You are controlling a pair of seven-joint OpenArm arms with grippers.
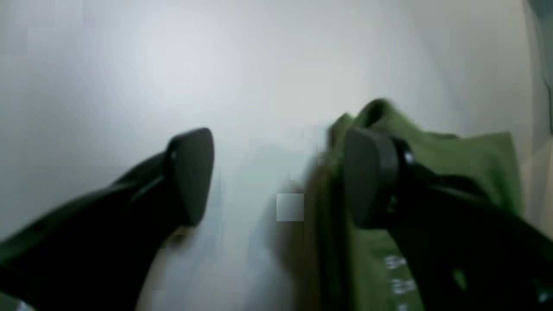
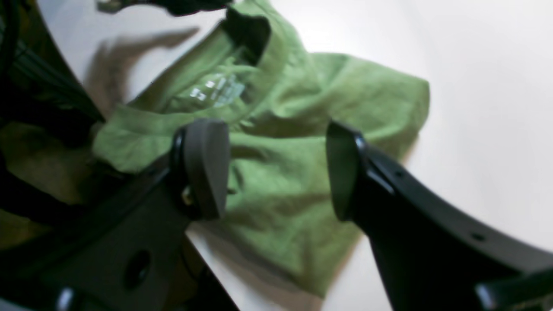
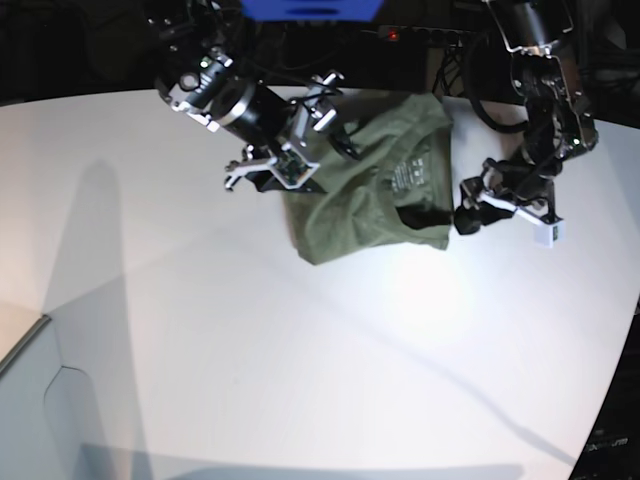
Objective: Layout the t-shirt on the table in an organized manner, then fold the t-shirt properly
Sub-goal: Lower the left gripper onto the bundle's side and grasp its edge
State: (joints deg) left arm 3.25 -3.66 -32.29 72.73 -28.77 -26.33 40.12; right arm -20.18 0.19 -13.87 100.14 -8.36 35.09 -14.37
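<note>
t-shirt (image 3: 365,185): the olive-green garment is lying bunched and wrinkled at the far side of the surface, between the two arms, with the collar opening facing up and pale printed text showing inside the neck.
t-shirt, right wrist view: it is spreading under and beyond the right pincer, the collar toward the top of the view and one edge running out onto bare white.
t-shirt, left wrist view: a raised fold of green cloth is sitting behind and beside one finger, blurred, with pale print showing low in the view.
surface (image 3: 300,350): the white top is stretching wide in front of the garment, with long arm shadows falling across it.
left pincer (image 1: 276,177): its two dark fingers are standing well spread, with only white surface showing between them; one finger (image 1: 371,177) is sitting just against the shirt's edge, and I cannot tell whether it is touching the cloth. Nothing is being held.
left pincer, base view: it is hanging at the side of the garment nearest the collar, on that view's right.
right pincer (image 2: 276,168): its fingers are spread wide too, hovering over the middle of the green cloth with fabric showing in the gap; nothing is being pinched.
right arm (image 3: 235,100): it is reaching in from the far left of the base view, ending at the shirt's left edge.
</note>
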